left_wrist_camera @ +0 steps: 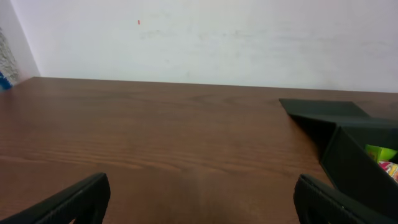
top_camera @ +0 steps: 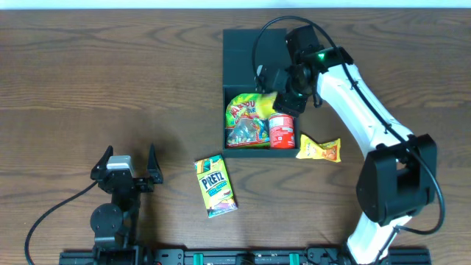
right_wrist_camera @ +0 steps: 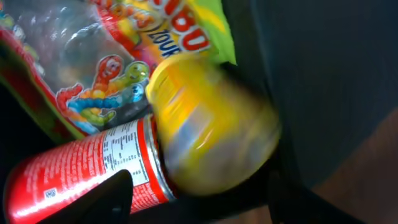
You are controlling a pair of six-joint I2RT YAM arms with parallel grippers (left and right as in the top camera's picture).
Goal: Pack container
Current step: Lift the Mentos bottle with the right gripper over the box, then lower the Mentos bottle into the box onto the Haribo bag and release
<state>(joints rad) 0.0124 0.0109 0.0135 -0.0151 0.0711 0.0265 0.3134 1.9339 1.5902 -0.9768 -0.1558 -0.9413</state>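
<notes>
You have a matte dark teal-grey container [top_camera: 243, 51], plain and unpatterned, on a dark brown table [top_camera: 110, 81] streaked with wood grain. Inside the container, the sweets bag [top_camera: 246, 118] is green and yellow with red lettering and a clear panel showing multicoloured worms. The can [top_camera: 281, 131] is red with white print and a silvery rim. The blurred item [right_wrist_camera: 211, 137] is yellow. Right of the container, the small packet [top_camera: 319, 150] is yellow and orange. In front of the container, the Pretz box [top_camera: 215, 185] is yellow and green with dark lettering.
</notes>
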